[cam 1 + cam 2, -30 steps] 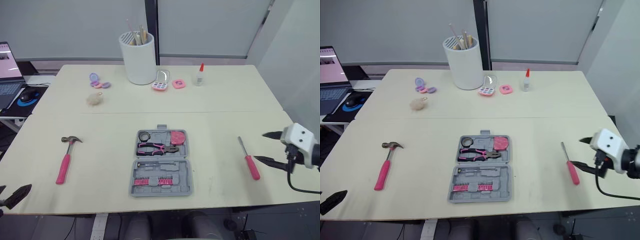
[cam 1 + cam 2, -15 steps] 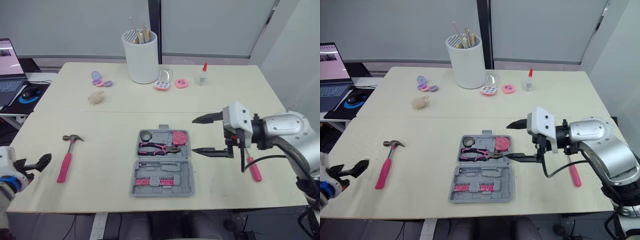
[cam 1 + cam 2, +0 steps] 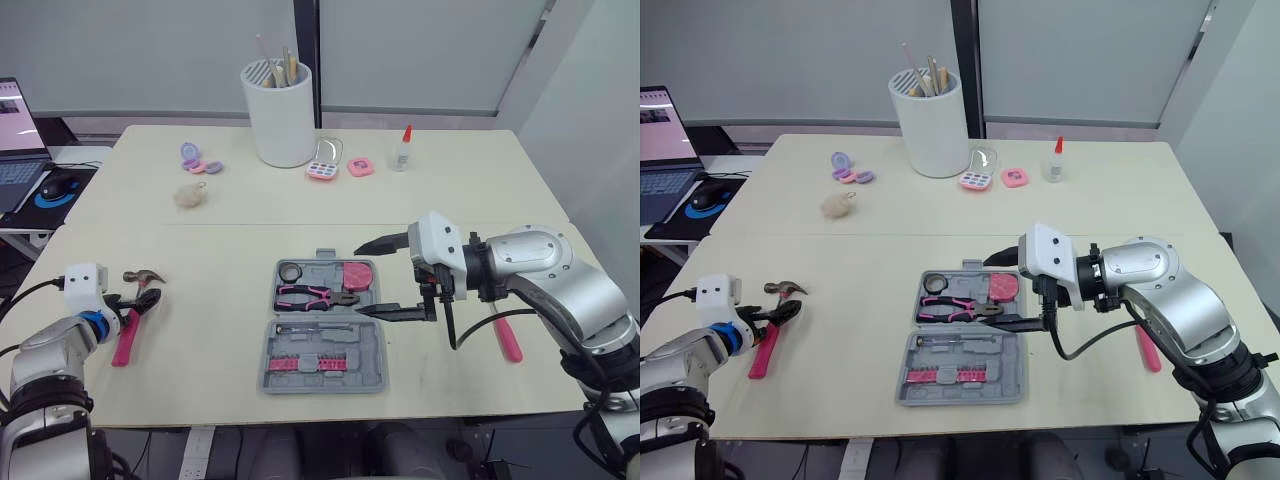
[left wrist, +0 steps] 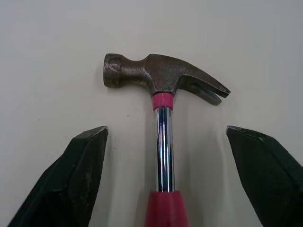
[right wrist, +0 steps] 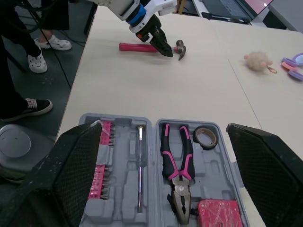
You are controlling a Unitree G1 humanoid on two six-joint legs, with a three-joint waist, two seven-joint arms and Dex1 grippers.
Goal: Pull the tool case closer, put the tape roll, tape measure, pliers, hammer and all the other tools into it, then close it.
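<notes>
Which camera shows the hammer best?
The left wrist view: the hammer lies close up, head and shaft between the open fingers of the left hand. The eye views show it small; the right wrist view, distant, partly behind that hand.

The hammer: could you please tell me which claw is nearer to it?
Left. The left claw sits open around the shaft of the hammer, just below its head; the right claw is open at the tool case, far from it.
</notes>
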